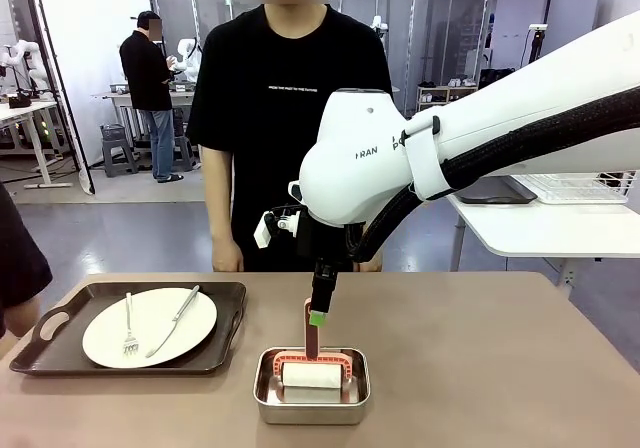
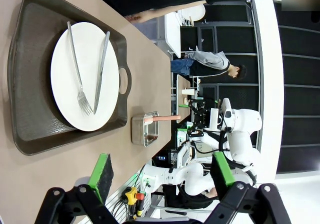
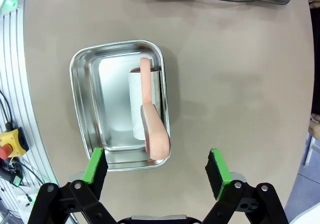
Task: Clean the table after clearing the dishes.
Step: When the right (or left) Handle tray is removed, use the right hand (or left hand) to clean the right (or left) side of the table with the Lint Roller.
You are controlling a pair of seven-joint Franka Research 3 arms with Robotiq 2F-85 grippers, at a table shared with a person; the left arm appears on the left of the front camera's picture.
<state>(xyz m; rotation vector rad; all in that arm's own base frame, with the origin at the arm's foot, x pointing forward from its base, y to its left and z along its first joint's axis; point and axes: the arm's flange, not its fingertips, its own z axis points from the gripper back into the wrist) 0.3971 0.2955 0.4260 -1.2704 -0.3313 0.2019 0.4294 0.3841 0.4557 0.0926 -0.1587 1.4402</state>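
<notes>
On the beige-brown table [image 1: 480, 368] a dark brown tray [image 1: 225, 298] holds one of the dishes, a white plate [image 1: 100, 343] with a fork [image 1: 129, 330] and a knife [image 1: 174, 321]. My right gripper [image 1: 320, 313] hangs open over the upright pink handle of a lint roller [image 1: 310, 373]. In the right wrist view the gripper [image 3: 157, 171] straddles the roller handle [image 3: 156, 144] without touching it. My left gripper [image 2: 162, 171] is open and holds nothing, well short of the plate [image 2: 65, 59] on its tray [image 2: 30, 129].
The roller lies in a shiny steel pan [image 1: 268, 393] at the table's near middle. One person stands at the far edge. Another person's hand [image 1: 15, 318] is at the tray's left handle. A white table [image 1: 540, 228] stands behind on the right.
</notes>
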